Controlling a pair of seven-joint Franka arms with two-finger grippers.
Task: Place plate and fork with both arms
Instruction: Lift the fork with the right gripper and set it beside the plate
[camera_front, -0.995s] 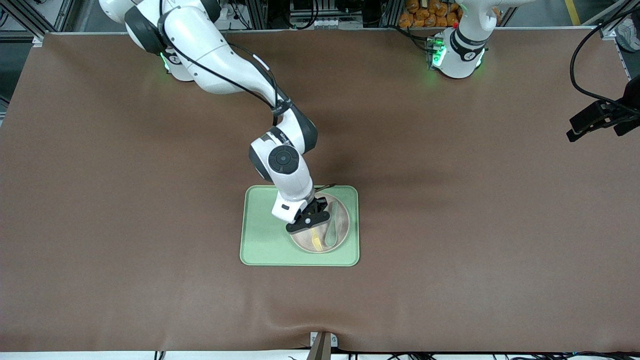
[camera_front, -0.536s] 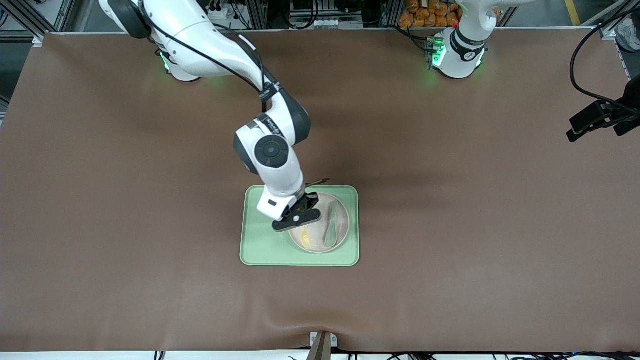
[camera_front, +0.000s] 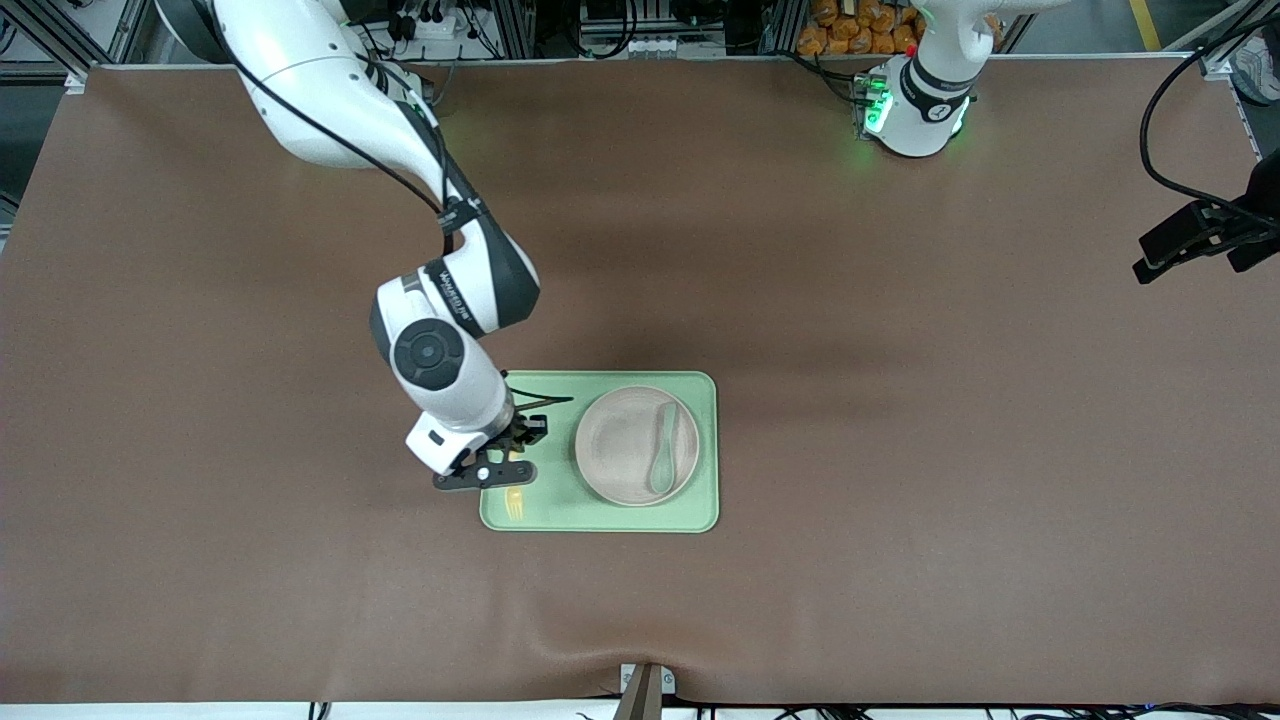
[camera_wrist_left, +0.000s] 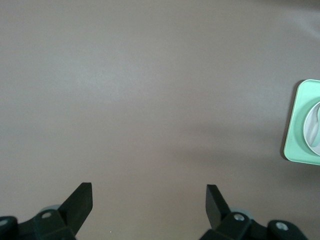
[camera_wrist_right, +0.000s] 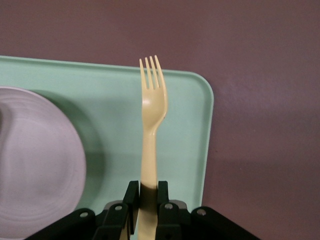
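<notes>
Right pincer (camera_wrist_right: 145, 192) clamped on fork (camera_wrist_right: 151, 107) over tray (camera_front: 545, 510) beside plate (camera_front: 620, 445) — left pincer (camera_wrist_left: 149, 200) apart, waiting over bare counter (camera_wrist_left: 150, 100).

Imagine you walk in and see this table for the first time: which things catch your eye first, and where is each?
The right gripper stands out, shut on the pale-yellow fork over the light-green tray at its right-arm end. Beside it on the tray sits the plate with a grey-green spoon in it. The left gripper waits open over bare table.
</notes>
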